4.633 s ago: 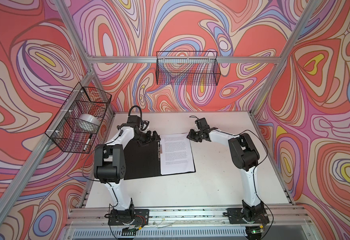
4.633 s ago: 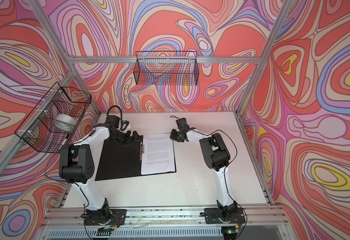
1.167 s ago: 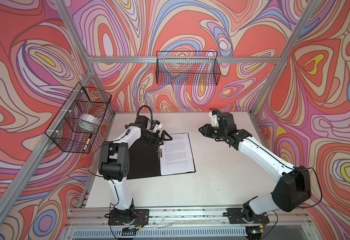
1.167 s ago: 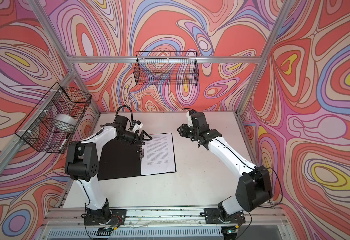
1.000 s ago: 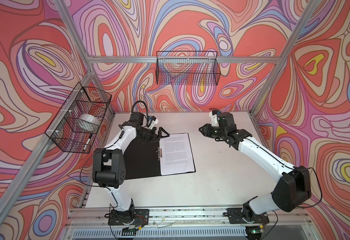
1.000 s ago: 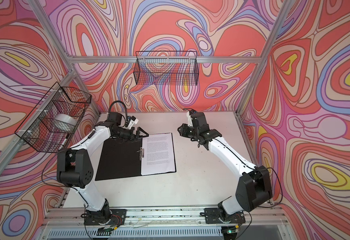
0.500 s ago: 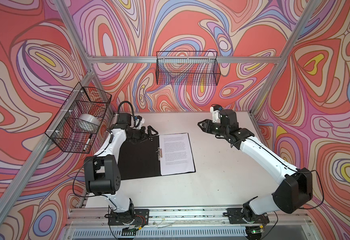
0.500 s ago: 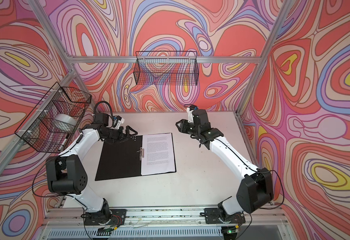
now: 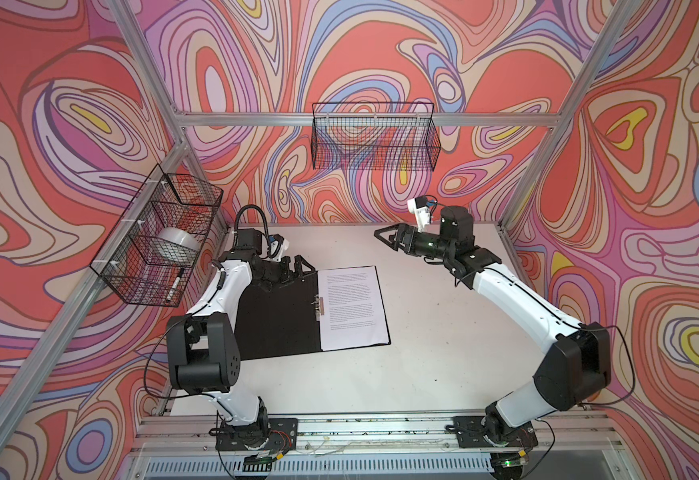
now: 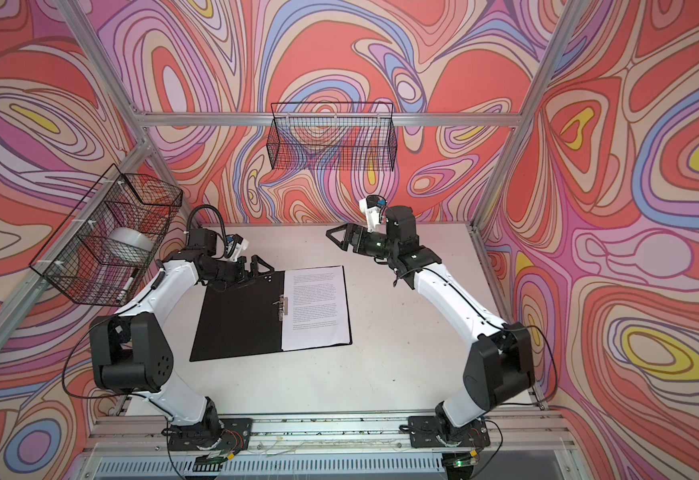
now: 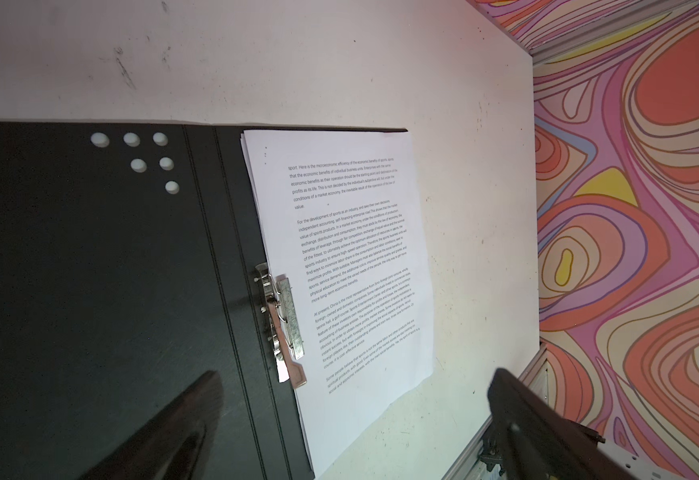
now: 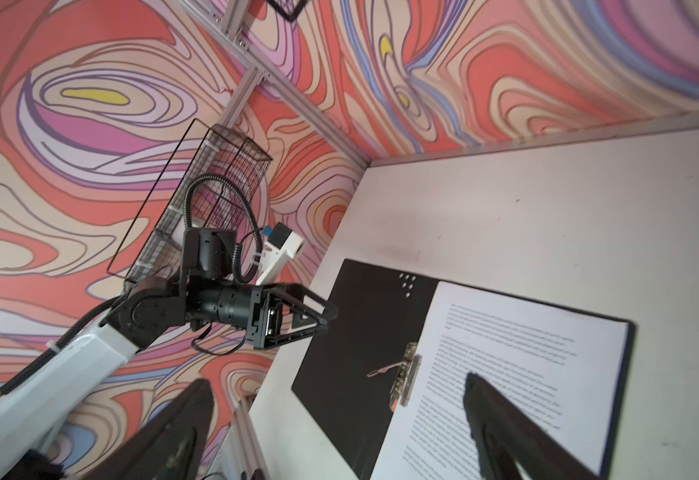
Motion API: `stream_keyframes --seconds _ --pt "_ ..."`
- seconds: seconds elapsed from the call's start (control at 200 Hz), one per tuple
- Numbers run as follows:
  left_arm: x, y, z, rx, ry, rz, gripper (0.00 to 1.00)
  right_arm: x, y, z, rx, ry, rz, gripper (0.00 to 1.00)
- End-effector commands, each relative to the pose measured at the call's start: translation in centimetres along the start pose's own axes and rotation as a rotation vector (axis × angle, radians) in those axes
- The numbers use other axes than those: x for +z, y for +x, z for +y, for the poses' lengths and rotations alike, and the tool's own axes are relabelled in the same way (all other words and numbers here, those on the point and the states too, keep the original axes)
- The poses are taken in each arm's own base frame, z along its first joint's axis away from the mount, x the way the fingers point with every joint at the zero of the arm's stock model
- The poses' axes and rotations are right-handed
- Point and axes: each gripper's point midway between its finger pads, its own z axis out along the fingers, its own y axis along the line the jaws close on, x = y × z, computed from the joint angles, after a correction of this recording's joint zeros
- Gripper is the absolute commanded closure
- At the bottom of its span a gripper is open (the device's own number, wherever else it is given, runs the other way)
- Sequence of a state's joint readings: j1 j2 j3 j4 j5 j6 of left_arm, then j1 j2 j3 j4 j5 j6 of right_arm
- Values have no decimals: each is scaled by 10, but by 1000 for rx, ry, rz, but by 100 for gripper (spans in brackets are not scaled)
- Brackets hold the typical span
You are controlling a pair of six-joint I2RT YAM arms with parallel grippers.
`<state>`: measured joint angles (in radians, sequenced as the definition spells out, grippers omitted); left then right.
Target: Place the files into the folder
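The folder (image 9: 277, 320) (image 10: 239, 324) lies open and flat on the table, black inside up. The files (image 9: 354, 307) (image 10: 316, 305), white sheets of dense text, rest on its right half beside the metal spine clip (image 9: 317, 306). My left gripper (image 9: 300, 266) (image 10: 260, 266) hovers open over the folder's far edge with nothing in it. In the left wrist view the gripper (image 11: 354, 374) looks down on the files (image 11: 352, 266) and clip (image 11: 283, 324). My right gripper (image 9: 385, 237) (image 10: 337, 237) is open and empty, raised over the far table, right of the folder. The right wrist view shows its spread fingers (image 12: 501, 415) above the files (image 12: 518, 361).
A wire basket (image 9: 160, 245) on the left wall holds a white bowl and a marker. Another wire basket (image 9: 374, 137) hangs on the back wall. The white table (image 9: 443, 353) is bare to the right of the folder. An aluminium rail (image 9: 381, 428) runs along the front edge.
My right gripper has opened and lifted towards the back of the table. My left gripper has drawn back to the left along the folder's far edge, still open.
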<state>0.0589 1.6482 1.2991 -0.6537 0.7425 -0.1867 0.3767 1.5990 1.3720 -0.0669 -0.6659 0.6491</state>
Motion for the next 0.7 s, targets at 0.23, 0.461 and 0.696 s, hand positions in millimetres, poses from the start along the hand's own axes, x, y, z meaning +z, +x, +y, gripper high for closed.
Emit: stream_keyframes --seconds 0.23,0.461,0.696 --pt "-22 3 -7 71 -49 -40 0 10 14 -30 -20 130 101 2" --pt "-28 2 -12 108 -41 -83 0 -16 14 -69 -214 457 91 2" --pt "-33 4 -11 121 -72 -88 0 -60 -2 -99 -290 741 -35 1"
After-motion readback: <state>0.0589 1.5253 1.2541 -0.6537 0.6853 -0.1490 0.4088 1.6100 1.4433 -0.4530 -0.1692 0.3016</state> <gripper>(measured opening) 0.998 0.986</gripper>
